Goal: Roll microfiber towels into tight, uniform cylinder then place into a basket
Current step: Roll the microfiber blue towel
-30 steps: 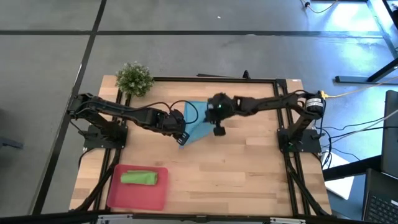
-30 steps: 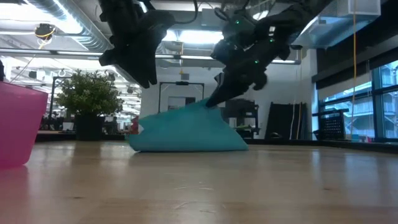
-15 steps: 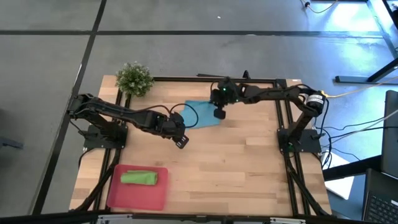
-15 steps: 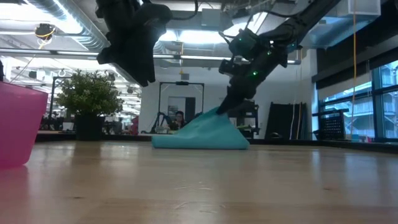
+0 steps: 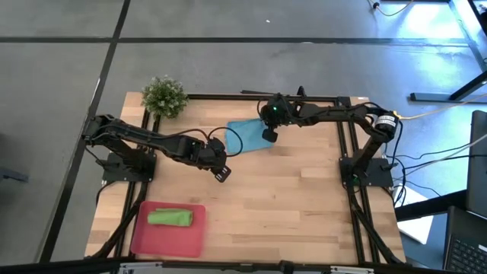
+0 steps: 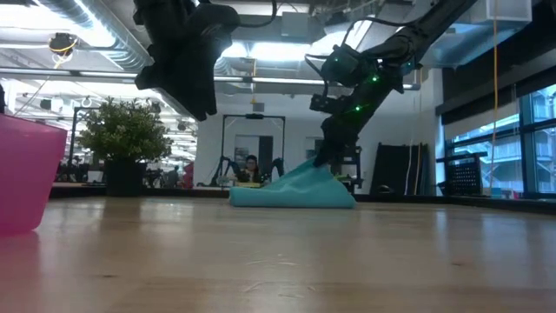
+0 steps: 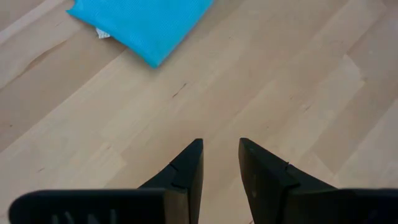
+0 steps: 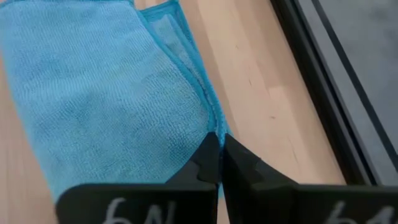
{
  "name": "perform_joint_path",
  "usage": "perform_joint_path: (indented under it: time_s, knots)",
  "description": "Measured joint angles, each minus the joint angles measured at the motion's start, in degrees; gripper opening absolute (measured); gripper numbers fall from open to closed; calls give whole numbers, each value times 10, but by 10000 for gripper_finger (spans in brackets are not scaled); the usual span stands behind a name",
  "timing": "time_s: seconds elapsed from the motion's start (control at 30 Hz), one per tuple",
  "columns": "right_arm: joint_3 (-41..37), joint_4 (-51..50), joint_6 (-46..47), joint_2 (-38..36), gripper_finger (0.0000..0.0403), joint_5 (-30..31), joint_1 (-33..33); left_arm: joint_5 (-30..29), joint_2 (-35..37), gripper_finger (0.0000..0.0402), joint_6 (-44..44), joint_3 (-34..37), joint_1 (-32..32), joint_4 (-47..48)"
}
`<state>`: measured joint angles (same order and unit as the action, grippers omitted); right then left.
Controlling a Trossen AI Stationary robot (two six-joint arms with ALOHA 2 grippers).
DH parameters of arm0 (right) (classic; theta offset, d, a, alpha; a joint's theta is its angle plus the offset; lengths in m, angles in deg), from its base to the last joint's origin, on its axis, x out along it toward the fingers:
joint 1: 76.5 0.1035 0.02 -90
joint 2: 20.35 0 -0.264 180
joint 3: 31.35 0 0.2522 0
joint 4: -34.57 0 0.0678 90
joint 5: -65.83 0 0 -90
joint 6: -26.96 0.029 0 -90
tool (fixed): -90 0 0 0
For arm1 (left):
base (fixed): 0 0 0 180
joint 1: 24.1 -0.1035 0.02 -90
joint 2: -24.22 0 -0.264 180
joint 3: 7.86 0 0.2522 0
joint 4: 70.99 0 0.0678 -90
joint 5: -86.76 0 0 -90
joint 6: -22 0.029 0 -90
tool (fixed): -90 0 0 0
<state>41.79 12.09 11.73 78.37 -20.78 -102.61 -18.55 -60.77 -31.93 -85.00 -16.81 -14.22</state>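
The light blue towel [image 5: 245, 136] lies spread near the table's far edge, raised into a low peak at its right side [image 6: 314, 170]. My right gripper [image 8: 219, 138] is shut on the towel there, and it also shows in the high view [image 5: 268, 136]. My left gripper [image 7: 219, 149] hangs open over bare wood, a little nearer and left of the towel [image 7: 142, 25], with nothing between its fingers. The lime green towel [image 5: 169, 218] lies rolled up in the pinkish-red basket [image 5: 148, 240] at the near left. My right gripper pinches the blue towel's hemmed edge [image 8: 210, 119] between its two shut fingers, at the towel's right side. The fingers come slanting down from the table's right. That edge is lifted a little, and the rest of the towel [image 6: 278, 196] lies on the table.
A small green plant [image 5: 163, 95] stands at the far left corner. The black frame rail [image 8: 323, 93] runs close behind the towel along the far edge. Bare wood [image 5: 289, 205] spans the table's middle and near right.
My right gripper has moved toward the table's far edge and turned, staying shut on the blue towel. The towel has slid along the table with it, away from my left gripper, and its raised peak has sunk lower.
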Motion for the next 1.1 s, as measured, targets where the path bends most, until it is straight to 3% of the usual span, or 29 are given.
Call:
perform_joint_path:
  time_s: [0.33, 0.53, 0.63, 0.7, 0.8, 0.9, 1.1]
  knots:
    - [0, 0, 42, 0, 67, 5, -2, 0, 0, 93, 0, 0, 0, 0]
    - [0, 1, 47, 0, 141, 84, -2, 0, 0, 93, 0, 0, 0, 0]
    - [30, -48, 77, 0, 172, 102, -2, 0, 0, 93, -1, 0, 0, 0]
    - [66, -107, 85, 0, 185, 63, -2, 0, 0, 93, -1, 0, 0, 0]
    - [97, -192, 57, 0, 193, -65, -2, -2, 0, 93, -1, 0, -2, 0]
    - [92, -207, 27, 0, 194, -194, 0, -2, 0, 93, -1, 0, -10, 0]
    - [26, -160, -10, 0, 195, -215, 22, -5, 0, 93, 1, 0, -28, -1]
